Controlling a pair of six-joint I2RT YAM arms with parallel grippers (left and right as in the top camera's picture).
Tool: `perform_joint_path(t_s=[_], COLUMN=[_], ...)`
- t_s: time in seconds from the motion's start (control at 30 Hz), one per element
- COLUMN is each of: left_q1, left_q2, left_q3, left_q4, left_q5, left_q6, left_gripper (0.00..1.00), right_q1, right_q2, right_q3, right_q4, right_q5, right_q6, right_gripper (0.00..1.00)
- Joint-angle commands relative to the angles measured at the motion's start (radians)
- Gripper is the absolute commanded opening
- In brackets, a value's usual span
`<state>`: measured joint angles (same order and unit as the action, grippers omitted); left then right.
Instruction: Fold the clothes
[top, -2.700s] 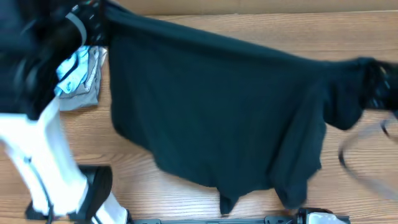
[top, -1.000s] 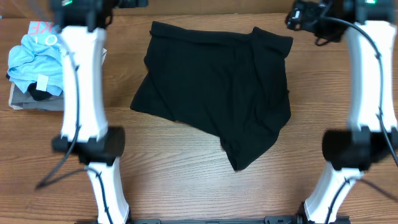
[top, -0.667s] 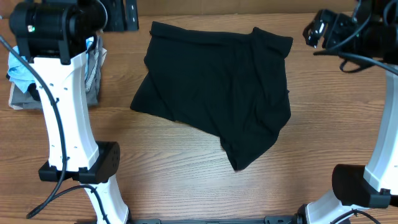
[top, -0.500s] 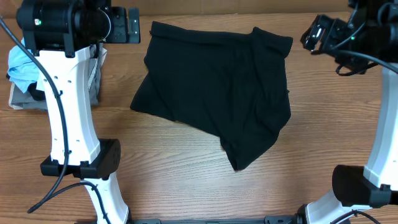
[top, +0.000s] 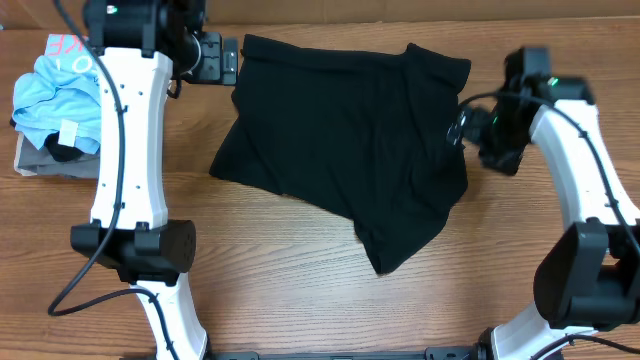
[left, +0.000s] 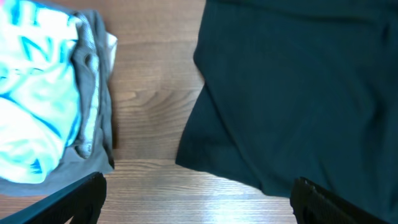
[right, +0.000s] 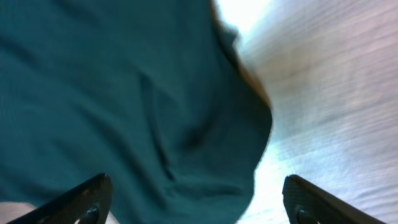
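Note:
The clothes (top: 345, 140), one big black garment, lie loosely spread on the wooden table with a point hanging toward the front. My left gripper (top: 218, 60) hovers open just left of the garment's back left corner. In the left wrist view the clothes (left: 292, 93) fill the right side, and bare wood lies between the open left gripper's (left: 199, 208) fingers (left: 74, 199). My right gripper (top: 462, 128) is open over the garment's right edge. In the right wrist view the clothes (right: 124, 93) lie under the open right gripper (right: 196, 208), gripped by neither finger.
A light blue printed T-shirt (top: 50, 90) lies crumpled on a folded grey-tan garment (top: 40, 160) at the far left; both also show as the T-shirt (left: 31, 112) and grey garment (left: 96, 124) in the left wrist view. Arm bases stand at the front left and right.
The garment, earlier stretched in the air between both grippers, now lies released on the table. The left arm shifted beside its back left corner; the right arm swung down to its right edge.

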<state>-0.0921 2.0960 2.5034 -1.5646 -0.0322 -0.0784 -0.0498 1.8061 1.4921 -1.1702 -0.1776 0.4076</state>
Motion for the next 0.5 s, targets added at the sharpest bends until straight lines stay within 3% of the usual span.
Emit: perform_joint_path(t_s=[0.0,0.23,0.47], left_q1=[-0.007,-0.008,-0.008], left_q2=[0.011,0.011,0.011], left_q3=[-0.084,-0.172,-0.174], left_q4=[0.043,0.108,0.139], left_q5=[-0.016,-0.016,-0.016], left_q6=[0.016,0.015,0.014], left_gripper=[0.95,0.94,0.95], right_q1=[0.001,0.001,0.001], right_q2=[-0.014,-0.014,-0.014], right_q3=[-0.126,-0.29,-0.448], right_q4=[0.065,0.199,0.404], right_q5=[-0.011,-0.007,-0.011], right_q6=[0.087,0.14,0.144], right_gripper=[0.88,0.75,0.54])
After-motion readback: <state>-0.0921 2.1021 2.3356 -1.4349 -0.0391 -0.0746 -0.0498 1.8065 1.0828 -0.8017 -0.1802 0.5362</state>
